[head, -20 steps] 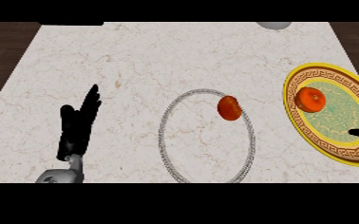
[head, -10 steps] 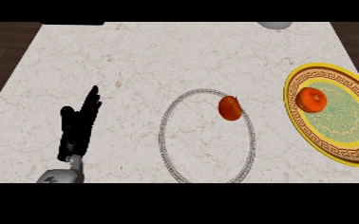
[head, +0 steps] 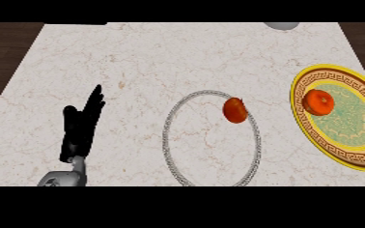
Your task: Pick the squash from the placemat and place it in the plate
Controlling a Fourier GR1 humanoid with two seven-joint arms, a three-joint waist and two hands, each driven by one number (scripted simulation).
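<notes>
Change: nothing has shifted since the earlier frames, except a small dark shape at the plate's lower right is gone.
Left hand [head: 80, 128]: rests at lower left, fingers straight and relaxed, holding nothing.
Placemat [head: 171, 125]: a thin ring outline at centre.
Squash [head: 235, 110]: an orange-red piece lying at the ring's upper right, touching its rim.
Plate [head: 302, 88]: gold-rimmed, at the right edge, already bearing another orange fruit [head: 318, 102].
Right hand: out of view.
Advice: approach the squash from above, close round it, and set it on bare plate beside the fruit.

Yellow-rimmed plate [head: 305, 84] with green centre; orange-red squash [head: 235, 110]; black hand [head: 80, 130].
</notes>
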